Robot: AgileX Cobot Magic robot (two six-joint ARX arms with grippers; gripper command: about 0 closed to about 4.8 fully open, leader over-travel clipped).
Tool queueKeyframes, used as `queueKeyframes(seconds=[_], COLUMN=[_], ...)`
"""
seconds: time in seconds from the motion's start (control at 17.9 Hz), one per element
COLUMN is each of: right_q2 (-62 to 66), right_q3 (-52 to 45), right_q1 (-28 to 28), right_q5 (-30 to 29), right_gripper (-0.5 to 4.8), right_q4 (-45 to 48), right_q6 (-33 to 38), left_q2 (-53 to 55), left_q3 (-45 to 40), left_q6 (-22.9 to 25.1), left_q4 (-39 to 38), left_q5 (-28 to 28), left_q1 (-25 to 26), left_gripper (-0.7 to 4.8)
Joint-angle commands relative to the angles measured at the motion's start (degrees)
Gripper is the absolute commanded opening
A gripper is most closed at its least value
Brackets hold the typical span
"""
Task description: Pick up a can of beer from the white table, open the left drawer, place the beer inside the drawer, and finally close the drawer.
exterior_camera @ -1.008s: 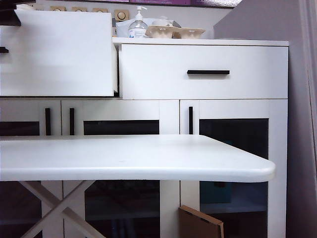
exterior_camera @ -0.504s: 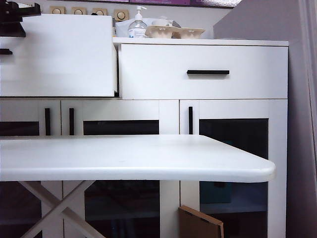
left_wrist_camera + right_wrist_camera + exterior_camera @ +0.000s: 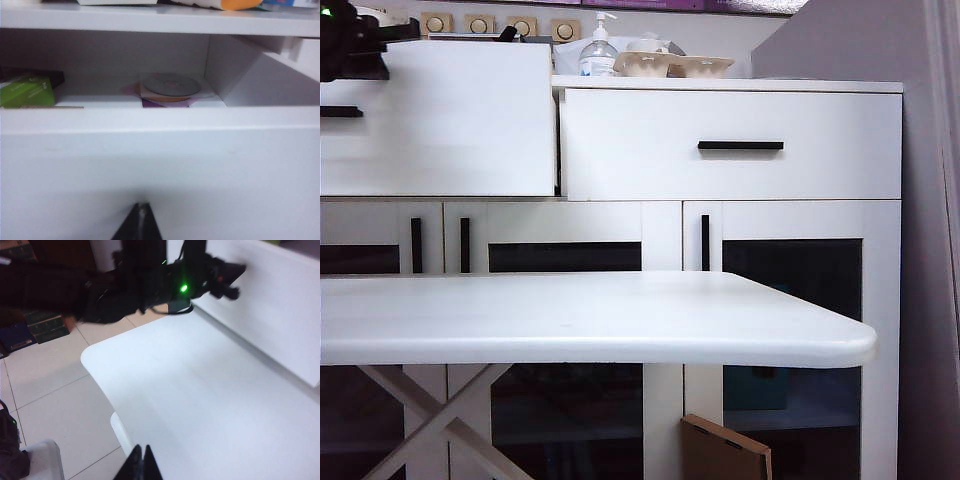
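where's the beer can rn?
Not in sight. Inside the open left drawer, per the left wrist view: a flat disc in a sleeve shows, behind the drawer front, right of a green box. Hidden in the exterior view.

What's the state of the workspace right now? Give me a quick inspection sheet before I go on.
Surface: white table, top bare.
Job's things: left drawer pulled out; no can on the table; a flat disc in a sleeve shows inside the drawer, but not the can.
Clutter: green box in the drawer; pump bottle and pulp tray on the cabinet top.
Grippers: left pincer shut, at the drawer front; right pincer shut, over the table's edge, holding nothing.
Cables: a thin black one loops by the left gripper.
Surroundings: right drawer closed; cardboard piece low by the cabinet.
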Motion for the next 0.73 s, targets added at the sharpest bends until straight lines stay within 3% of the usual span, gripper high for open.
queueKeyframes(seconds=[0.06, 0.73], right_q2=[-0.2, -0.2], right_q3=[0.4, 0.4], right_q1=[0.1, 0.1], right_q5=[0.5, 1.5], right_gripper=[-0.05, -0.06], right_q4=[0.5, 0.5], right_q6=[0.2, 0.2], left_q2=[3.0, 16.5], left_q3=[4.0, 19.9], left_q6=[0.0, 0.0], left_q4=[1.4, -0.7], left_q5=[-0.1, 0.0], left_q1=[-0.1, -0.1], left_gripper=[-0.05, -0.05])
